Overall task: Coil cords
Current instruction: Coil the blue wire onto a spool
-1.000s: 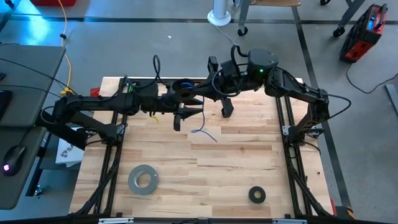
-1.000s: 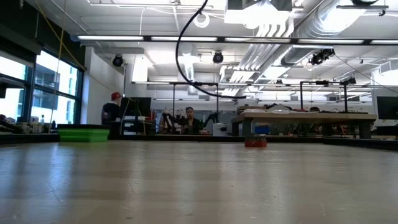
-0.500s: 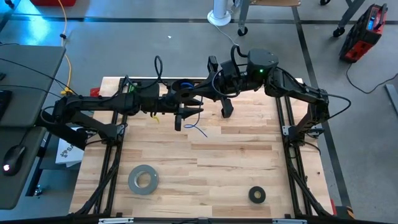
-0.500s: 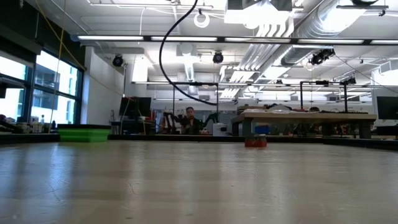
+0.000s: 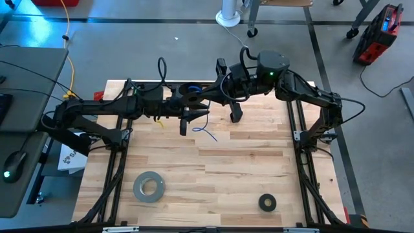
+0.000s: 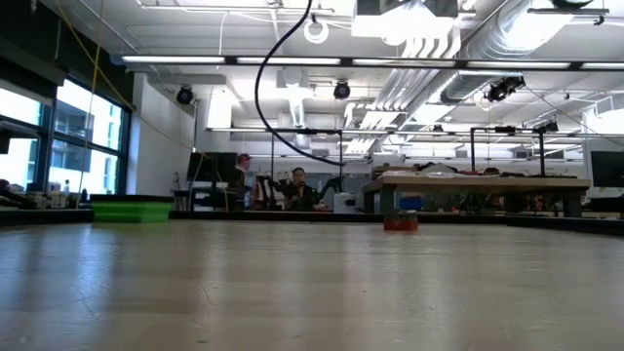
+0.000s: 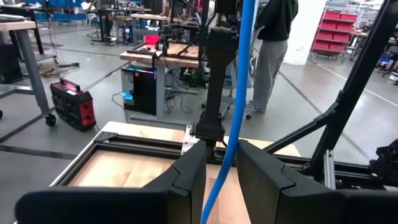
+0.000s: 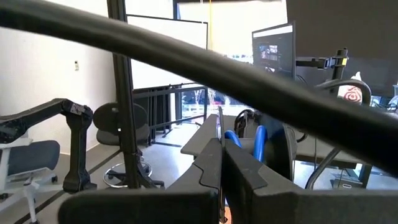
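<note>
Since a second earlier the loose blue tail had swung in toward the left gripper point(image 5: 187, 120), whose fingers point(image 7: 186, 177) had narrowed around the blue cable point(image 7: 231, 118); cable ran between them, contact not clear. Right gripper point(image 5: 208, 97) sat just beside it, at the table's point(image 5: 246, 175) back edge, fingers point(image 8: 211, 163) pressed together on the rim of the cable's spool. Free cable end point(image 5: 206, 133) hung just in front of the left gripper. Grey tape roll point(image 5: 149, 186) and black tape ring point(image 5: 267, 202) lay near the table's front edge.

The left tool point(image 5: 185, 123) has narrowed around the blue cable point(image 5: 206, 133), whose loose end drew in.
</note>
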{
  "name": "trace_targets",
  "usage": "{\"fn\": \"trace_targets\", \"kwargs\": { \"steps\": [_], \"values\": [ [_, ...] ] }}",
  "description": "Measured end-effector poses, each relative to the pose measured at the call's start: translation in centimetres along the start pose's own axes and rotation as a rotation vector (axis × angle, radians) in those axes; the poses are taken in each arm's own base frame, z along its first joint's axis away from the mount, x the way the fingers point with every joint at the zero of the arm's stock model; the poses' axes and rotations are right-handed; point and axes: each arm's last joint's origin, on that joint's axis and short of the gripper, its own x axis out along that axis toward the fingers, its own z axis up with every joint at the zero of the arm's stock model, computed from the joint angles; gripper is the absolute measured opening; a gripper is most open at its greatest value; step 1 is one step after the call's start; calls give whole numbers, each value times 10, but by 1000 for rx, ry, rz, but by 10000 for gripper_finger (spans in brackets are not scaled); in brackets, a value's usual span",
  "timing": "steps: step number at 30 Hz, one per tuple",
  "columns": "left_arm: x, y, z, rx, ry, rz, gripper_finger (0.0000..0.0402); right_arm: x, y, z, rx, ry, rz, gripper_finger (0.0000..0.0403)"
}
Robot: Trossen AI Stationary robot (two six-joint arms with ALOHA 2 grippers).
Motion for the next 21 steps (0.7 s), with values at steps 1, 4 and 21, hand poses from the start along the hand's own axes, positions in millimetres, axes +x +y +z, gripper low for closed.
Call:
{"fn": "trace_targets", "kwargs": {
  "steps": [1,4,21],
  "values": [
    [0,0,0,0,-1,0,83,0,0,0,0,1,0,0],
    [0,0,-1,0,7,0,83,0,0,0,1,3,0,0],
    [-11,-1,1,-56,43,-22,4,-12,4,9,-10,-3,-1,0]
  ]
}}
